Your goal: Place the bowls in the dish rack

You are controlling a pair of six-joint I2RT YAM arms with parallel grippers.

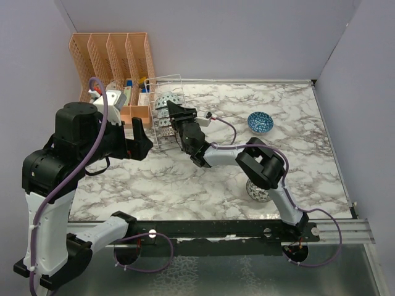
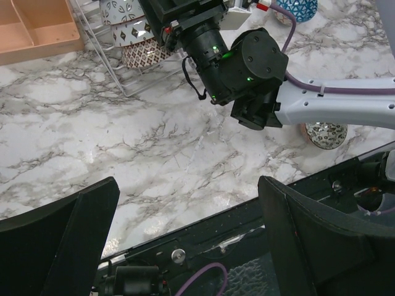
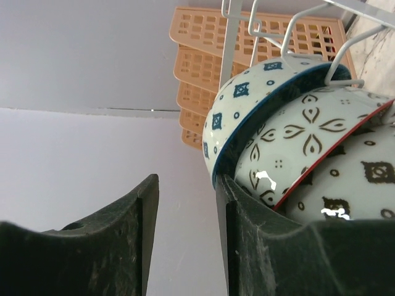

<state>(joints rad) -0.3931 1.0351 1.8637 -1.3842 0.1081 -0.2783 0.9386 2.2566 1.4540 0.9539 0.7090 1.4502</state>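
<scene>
The wire dish rack (image 1: 162, 132) stands at the back left and holds four bowls on edge. In the right wrist view three of them are a blue-rimmed bowl (image 3: 247, 105), a red-rimmed bowl (image 3: 296, 142) and a third bowl (image 3: 355, 185) behind rack wires (image 3: 229, 37). My right gripper (image 1: 173, 111) is at the rack, open (image 3: 185, 203), with nothing between its fingers; one finger (image 3: 247, 234) lies against the blue-rimmed bowl's rim. A blue bowl (image 1: 260, 122) sits at the back right. A dark-patterned bowl (image 1: 258, 191) sits under my right arm. My left gripper (image 1: 139, 132) is open and empty (image 2: 188, 246).
The peach slotted organiser (image 1: 114, 58) stands just left of the rack against the back wall. My right arm (image 1: 247, 154) stretches across the table's middle. Walls close in the left, back and right. The black base rail (image 1: 234, 229) runs along the near edge.
</scene>
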